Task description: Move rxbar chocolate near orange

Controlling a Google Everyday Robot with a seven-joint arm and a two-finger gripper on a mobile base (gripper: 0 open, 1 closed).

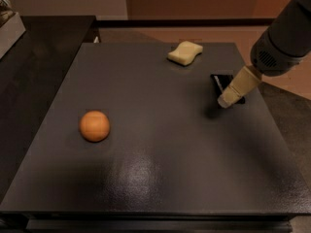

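The rxbar chocolate [221,81] is a flat black bar lying at the right side of the dark table [160,144]; my arm hides much of it. The orange [95,125] is a round orange fruit resting on the left side of the table, far from the bar. My gripper [225,101] reaches in from the upper right, its pale fingers pointing down and left, with the tip over the near end of the bar.
A pale yellow sponge [185,52] lies at the back of the table, up and left of the bar. A darker counter [39,47] adjoins the table on the left. The table's right edge is close to the bar.
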